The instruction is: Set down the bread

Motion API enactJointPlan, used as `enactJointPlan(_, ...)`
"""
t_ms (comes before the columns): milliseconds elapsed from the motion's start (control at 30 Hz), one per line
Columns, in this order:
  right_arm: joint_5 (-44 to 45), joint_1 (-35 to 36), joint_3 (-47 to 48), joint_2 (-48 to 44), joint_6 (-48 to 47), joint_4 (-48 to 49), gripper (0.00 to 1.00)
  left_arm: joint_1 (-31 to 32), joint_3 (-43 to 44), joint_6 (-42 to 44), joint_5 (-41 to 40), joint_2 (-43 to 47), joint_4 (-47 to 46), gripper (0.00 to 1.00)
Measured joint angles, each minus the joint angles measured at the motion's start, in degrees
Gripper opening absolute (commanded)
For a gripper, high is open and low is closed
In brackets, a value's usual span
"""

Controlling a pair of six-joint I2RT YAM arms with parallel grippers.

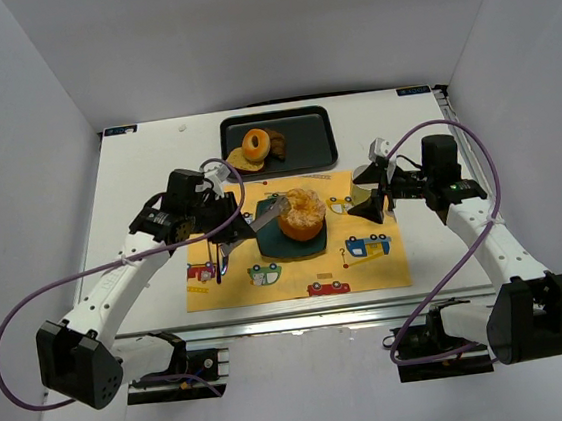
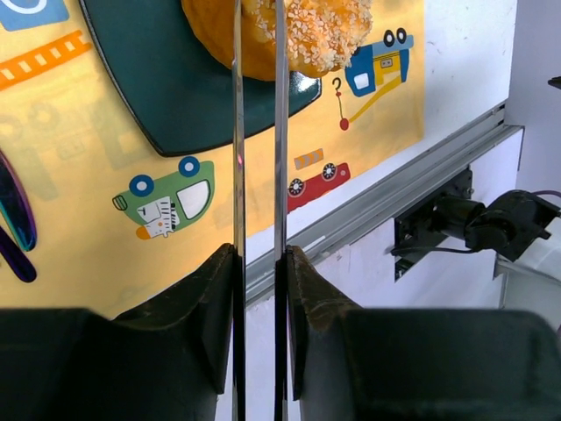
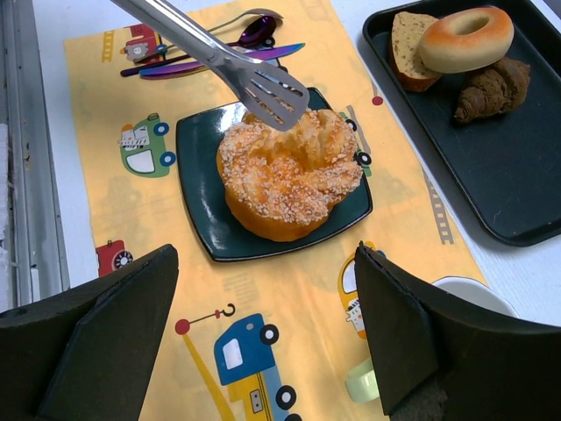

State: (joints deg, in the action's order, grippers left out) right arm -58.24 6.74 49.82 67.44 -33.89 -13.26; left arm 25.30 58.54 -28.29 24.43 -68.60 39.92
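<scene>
Left claw (image 2: pixel 259 256) nearly closed on steel tongs (image 2: pixel 237 132) — tips ahead at the lumpy orange-golden bun (image 2: pixel 298 35), seemingly plated; golden-brown ring doughnut (image 3: pixel 438 53) next.

Top cam overlooks table (image 1: pixel 147 174); both wrist cams share bun (image 3: pixel 289 180), plate (image 3: pixel 200 145).

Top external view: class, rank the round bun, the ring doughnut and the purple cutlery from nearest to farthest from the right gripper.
1. The round bun, on the dark plate mid-mat, just left of the right gripper.
2. The ring doughnut, in the black tray at the table's far edge.
3. The purple cutlery, at the left edge of the mat, beyond the plate.
</scene>
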Motion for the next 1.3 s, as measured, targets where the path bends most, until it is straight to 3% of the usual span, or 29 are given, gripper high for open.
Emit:
enactJointPlan(100, 0.0, 0.0, 0.0, 0.0, -0.2, -0.26, 0.85, 0.0, 0.0, 0.5, -0.33, -0.11, 0.13, 0.46)
enactJointPlan(233, -0.02, 0.0, 0.0, 0.0, -0.42, -0.33, 0.85, 0.0, 0.02, 0.83, -0.46, -0.09, 0.15, 0.5)
enactJointPlan(600, -0.04, 0.0, 0.0, 0.0, -0.81, -0.33, 0.85, 0.0, 4.24, 1.95, -3.72, -0.9, 1.9, 0.49)
enactJointPlan(700, -0.04, 0.0, 0.0, 0.0, -0.85, -0.33, 0.85, 0.0, 7.8, 2.78, -5.33, -2.1, 2.93, 0.48)
enactJointPlan(833, -0.07, 0.0, 0.0, 0.0, -0.83, -0.31, 0.85, -0.66, 12.57, 3.91, -8.24, -4.7, 3.72, 0.38)
enactJointPlan(967, -0.37, 0.0, 0.0, 0.0, -0.81, -0.24, 0.85, -4.57, 15.96, 2.27, -9.66, -9.38, 1.16, 0.17)
enactJointPlan(1167, -0.7, 0.0, 0.0, 0.0, -0.74, 0.26, 0.85, -13.92, 16.0, -5.79, -8.74, -16.46, -8.41, 0.21)
enactJointPlan(1300, -0.9, 0.0, 0.0, 0.0, -0.04, 1.4, 0.85, -16.59, 17.0, -9.27, -8.15, -21.22, -11.56, 0.27)
